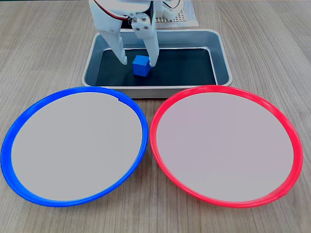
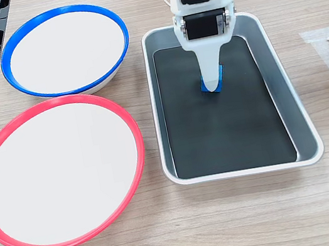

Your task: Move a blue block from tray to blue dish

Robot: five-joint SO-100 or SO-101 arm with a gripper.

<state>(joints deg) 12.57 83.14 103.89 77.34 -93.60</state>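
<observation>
My claw (image 1: 138,63) stood wide open around the blue block (image 1: 141,65), which sat on the dark floor of the tray (image 1: 221,51), near its middle. If I closed off-centre, the block could turn and slip out. The tray walls were well apart from the block; the blue dish (image 1: 29,116) lay beside the tray.

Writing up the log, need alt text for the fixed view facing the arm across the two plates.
A white robot gripper reaches down into a grey metal tray, its open fingers straddling a small blue block on the tray's black bottom. In front, on a wooden table, lie a blue-rimmed plate at left and a red-rimmed plate at right, both bare.
</observation>
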